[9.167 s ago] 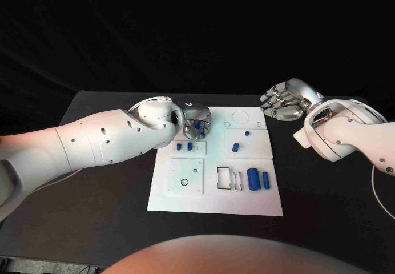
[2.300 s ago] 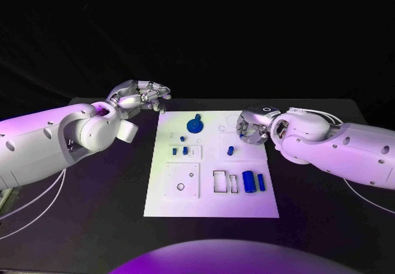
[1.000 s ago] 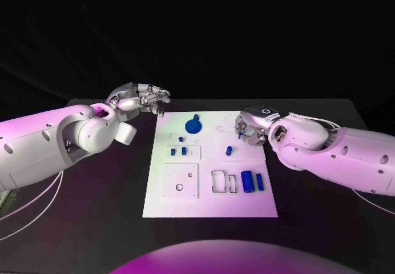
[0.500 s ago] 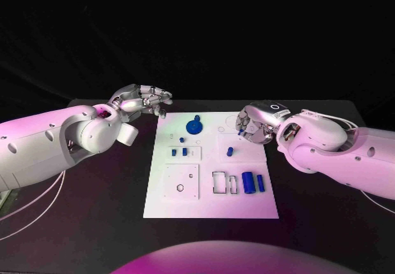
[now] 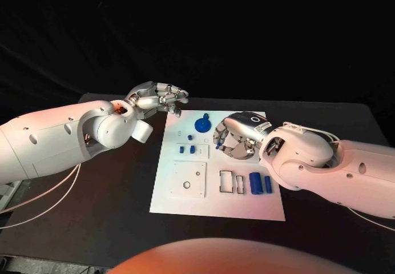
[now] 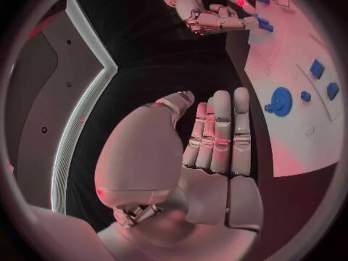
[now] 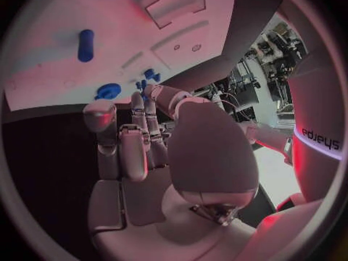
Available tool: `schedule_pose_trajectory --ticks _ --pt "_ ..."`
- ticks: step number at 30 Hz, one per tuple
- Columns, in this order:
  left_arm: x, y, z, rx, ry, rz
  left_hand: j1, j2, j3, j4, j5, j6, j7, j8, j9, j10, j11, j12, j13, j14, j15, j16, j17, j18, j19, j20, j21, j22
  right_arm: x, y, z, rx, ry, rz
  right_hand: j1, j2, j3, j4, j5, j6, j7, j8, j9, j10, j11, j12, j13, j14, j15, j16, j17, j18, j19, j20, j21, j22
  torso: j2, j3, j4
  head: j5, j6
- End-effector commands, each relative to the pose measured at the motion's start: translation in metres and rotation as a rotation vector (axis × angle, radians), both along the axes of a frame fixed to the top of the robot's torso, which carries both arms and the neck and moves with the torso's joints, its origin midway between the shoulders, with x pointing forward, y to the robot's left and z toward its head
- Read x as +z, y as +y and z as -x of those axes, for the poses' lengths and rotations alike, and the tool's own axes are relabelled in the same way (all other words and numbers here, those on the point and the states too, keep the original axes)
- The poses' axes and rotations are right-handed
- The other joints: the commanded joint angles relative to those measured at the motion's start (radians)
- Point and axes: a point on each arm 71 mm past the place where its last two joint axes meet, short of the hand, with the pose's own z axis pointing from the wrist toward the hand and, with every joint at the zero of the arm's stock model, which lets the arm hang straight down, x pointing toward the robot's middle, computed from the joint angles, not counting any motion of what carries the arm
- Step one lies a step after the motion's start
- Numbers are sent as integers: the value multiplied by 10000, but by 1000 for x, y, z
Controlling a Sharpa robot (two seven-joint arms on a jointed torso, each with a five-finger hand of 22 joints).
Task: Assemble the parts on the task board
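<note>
1. The task board (image 5: 216,197) lies in the middle of the black table (image 5: 99,217), its long side running from 12 to 6 o'clock.
2. The left hand (image 5: 158,96) hovers off the board's far corner at about 10 o'clock. Its fingers (image 6: 221,127) lie straight and close together, nothing in them — a narrow, empty hand.
3. The right hand (image 5: 234,137) hangs over the board's middle, toward its 3 o'clock edge. Its fingers (image 7: 138,136) are curled in; a small blue part sits between them.
4. A round blue part (image 5: 202,123) stands on the board at 12 o'clock, between the two hands.
5. Two small blue parts (image 5: 186,149) sit side by side in a marked frame at about 10 o'clock from the board's centre, just beside the right hand.
6. Two blue cylinders (image 5: 260,183) lie side by side toward 4 o'clock, near the outlined rectangular slots (image 5: 231,182).
7. A square plate (image 5: 188,178) with a small ring lies at 8 o'clock.
</note>
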Motion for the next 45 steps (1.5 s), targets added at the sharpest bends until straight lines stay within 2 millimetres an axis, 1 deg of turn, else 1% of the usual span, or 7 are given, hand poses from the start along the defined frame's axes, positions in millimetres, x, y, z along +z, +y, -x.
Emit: schedule_pose_trajectory --ticks 1,5,9,23,27,39,45 --pt "2 -4 0 31 -123 193 -48 -33 2 -35 46 -49 2 -44 -11 30 62 -42 -10 45 51 -48 -13 95 41 28 -66 -16 -9 9 5 424 196 65 -104 -10 90 -6 69 37 -4 27 20 135 -89 -4 15 529 -42 38 9 -86 40 -3 65 16 13 6 -3 184 -66" --pt "1 -5 0 49 -125 225 -48 -33 2 -35 46 -49 2 -44 -11 30 62 -42 -10 45 51 -48 -13 95 41 28 -66 -16 -20 19 11 673 419 57 -107 -6 99 -10 85 25 0 23 27 130 -87 -12 20 529 -42 41 9 -87 40 -2 70 23 15 11 -6 310 -132" --pt "1 -7 0 20 -120 247 -55 -34 0 -35 54 -50 4 -48 -10 29 64 -47 -12 44 52 -49 -13 94 41 30 -66 -18 -28 26 14 822 564 82 -108 -6 101 -11 88 23 0 22 28 129 -87 -13 20 529 -42 42 11 -87 40 -2 71 24 27 20 -6 409 -133" --pt "1 -8 -1 -61 -75 260 -72 -27 -2 -32 74 -39 3 -50 -4 31 67 -55 -14 40 57 -52 -14 93 39 33 -70 -23 -47 39 19 981 764 109 -126 -21 110 -25 113 -9 8 9 43 111 -79 -35 30 529 -43 53 16 -87 34 4 67 31 20 21 -7 617 -133" --pt "1 -7 -1 -74 -42 243 -72 -27 -2 -32 74 -39 3 -50 -4 31 67 -55 -14 40 57 -52 -14 93 39 33 -70 -23 -49 42 20 1028 786 114 -131 -27 111 -29 117 -18 9 6 47 106 -78 -40 32 529 -44 54 15 -92 41 7 85 46 14 19 -5 652 -133" --pt "0 -7 0 -110 8 220 -78 -6 7 -41 142 -37 0 -65 4 55 63 -63 -15 33 56 -57 -14 95 35 36 -75 -31 -57 47 23 1155 977 197 -146 -35 112 -32 119 -28 11 1 53 101 -75 -47 37 529 -43 62 22 -94 44 10 96 57 13 10 -8 656 -133" --pt "0 -7 0 -136 28 219 -78 -6 7 -41 142 -37 0 -65 4 55 63 -63 -15 33 56 -57 -14 95 35 36 -75 -31 -60 49 25 1223 1076 258 -152 -39 112 -33 120 -33 12 -1 56 99 -73 -50 39 529 -42 62 20 -92 40 12 87 52 16 20 0 711 -133"
